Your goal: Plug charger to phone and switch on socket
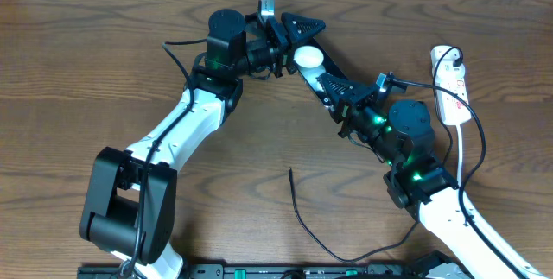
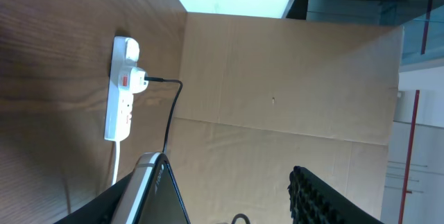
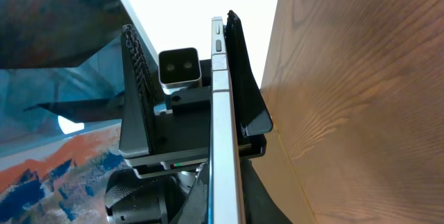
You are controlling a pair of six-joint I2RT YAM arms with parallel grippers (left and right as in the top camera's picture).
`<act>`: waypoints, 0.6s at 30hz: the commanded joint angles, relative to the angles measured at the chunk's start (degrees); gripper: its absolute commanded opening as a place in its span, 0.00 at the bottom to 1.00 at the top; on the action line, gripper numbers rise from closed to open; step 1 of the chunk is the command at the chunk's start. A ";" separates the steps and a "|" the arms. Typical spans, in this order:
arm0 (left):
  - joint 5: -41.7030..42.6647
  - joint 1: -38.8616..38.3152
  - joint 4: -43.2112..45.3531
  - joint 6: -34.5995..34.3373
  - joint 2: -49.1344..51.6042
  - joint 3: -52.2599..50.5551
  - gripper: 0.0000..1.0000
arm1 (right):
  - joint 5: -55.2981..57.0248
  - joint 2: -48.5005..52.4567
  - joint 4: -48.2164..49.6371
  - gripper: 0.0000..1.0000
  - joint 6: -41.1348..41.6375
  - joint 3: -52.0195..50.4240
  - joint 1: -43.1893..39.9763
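Brown wood table (image 1: 104,63) fills the view from above. The phone (image 1: 313,65) is up off the wood, held between the two arms like a little bridge. The right gripper (image 1: 343,98) pinches one end of the phone tight so it does not drop. The left gripper (image 1: 289,33) sits at the other end of the phone, partly open around it. I think this is a pass, so that one arm can hold the phone steady for plugging. The charger (image 1: 293,194) lies on the table on the near side of the phone. Its loose tip is well apart from the phone, so it is not plugged in yet. The socket (image 1: 449,80) lies well apart from the phone, out past the right gripper.

From the left wrist, the thin edge of the phone (image 2: 156,189) pokes up at the bottom. One ribbed finger (image 2: 326,196) stands apart from it. Far beyond the phone is the socket (image 2: 119,109), with a plug (image 2: 137,82) and black cable in it. Its switch is too small to read.

From the right wrist, the phone (image 3: 222,148) is seen edge-on. One finger (image 3: 244,92) of the left gripper lies against the phone and the other stands apart, so that gripper has no hold yet. The right gripper's own fingers are hard to see here, but they seem shut on the phone's near end.
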 commanded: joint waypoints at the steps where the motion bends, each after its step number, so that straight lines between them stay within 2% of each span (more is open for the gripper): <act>1: 0.31 -0.28 0.50 0.74 -1.49 0.68 0.62 | 1.81 -0.59 -0.20 0.01 0.35 0.72 0.39; 3: 0.31 -0.28 0.50 0.74 -1.49 0.68 0.74 | 2.47 -0.59 -0.70 0.01 0.31 0.72 0.39; 8: 0.33 -0.28 0.50 0.72 -1.49 0.68 0.87 | 4.17 -0.59 -1.20 0.01 -0.07 0.72 0.33; 15: 0.33 -0.28 0.50 0.72 -1.49 0.68 0.87 | 5.20 -0.59 -1.18 0.01 -0.09 0.72 0.35; 18: 0.33 -0.28 0.50 0.74 -1.49 0.68 0.73 | 5.16 -0.59 -1.16 0.01 -0.07 0.72 0.39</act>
